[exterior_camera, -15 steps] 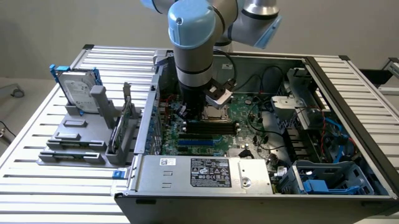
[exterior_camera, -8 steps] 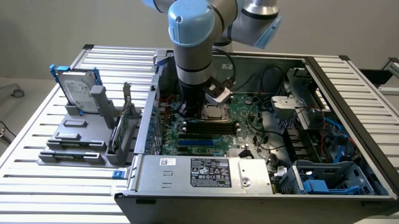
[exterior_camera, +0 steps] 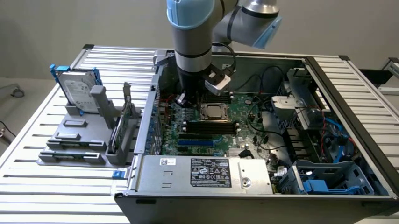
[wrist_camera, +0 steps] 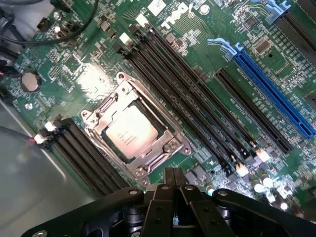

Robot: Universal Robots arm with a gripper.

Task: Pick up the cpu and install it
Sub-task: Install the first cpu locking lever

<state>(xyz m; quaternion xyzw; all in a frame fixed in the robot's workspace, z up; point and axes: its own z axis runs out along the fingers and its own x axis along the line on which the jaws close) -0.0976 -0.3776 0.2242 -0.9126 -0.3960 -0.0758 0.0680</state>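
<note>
The cpu [wrist_camera: 131,132], a small square chip with a pale silvery top, lies inside the metal-framed socket [wrist_camera: 170,148] on the green motherboard [wrist_camera: 98,79]. The same cpu [exterior_camera: 214,111] sits near the middle of the open computer case. My gripper [wrist_camera: 173,174] hovers above the board just beside the socket, fingers pressed together with nothing between them. In the exterior view the gripper [exterior_camera: 185,99] hangs from the arm a little to the exterior view's left of the socket.
Black memory slots [wrist_camera: 197,94] and a blue slot [wrist_camera: 271,84] run past the socket. Cables [exterior_camera: 268,79] and drive bays [exterior_camera: 324,177] crowd the case's right side. A power supply [exterior_camera: 199,172] sits at the front. A hard drive [exterior_camera: 78,88] stands in a grey holder [exterior_camera: 68,140] outside.
</note>
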